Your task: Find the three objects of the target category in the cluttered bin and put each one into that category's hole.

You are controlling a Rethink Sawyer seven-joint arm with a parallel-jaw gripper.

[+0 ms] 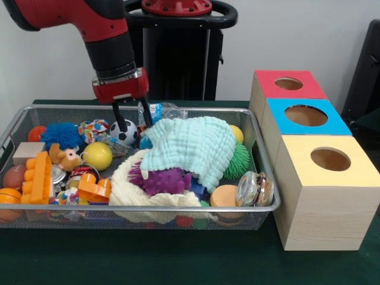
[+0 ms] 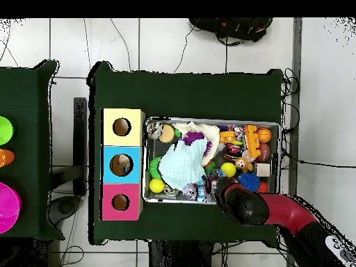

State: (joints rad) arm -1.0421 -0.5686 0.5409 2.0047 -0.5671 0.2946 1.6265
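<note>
The wire-mesh bin (image 1: pixel 264 209) is seen left of the three holed boxes (image 1: pixel 314 155), full of clutter. The gripper (image 1: pixel 132 116), fingers apart and empty, is lowered over the small football (image 1: pixel 125 134) at the far side. Nothing appears delivered; the work is judged barely begun.

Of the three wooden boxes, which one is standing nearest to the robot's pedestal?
The red-topped box: it stands at the far end of the row, behind the blue-topped box and yellow-topped box.

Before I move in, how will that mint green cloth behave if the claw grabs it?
The mint green cloth lies draped and rumpled over toys, so it is probably floppy and light. It may drag the purple spiky toy beneath its edge. The open claw hovers beside it.
</note>
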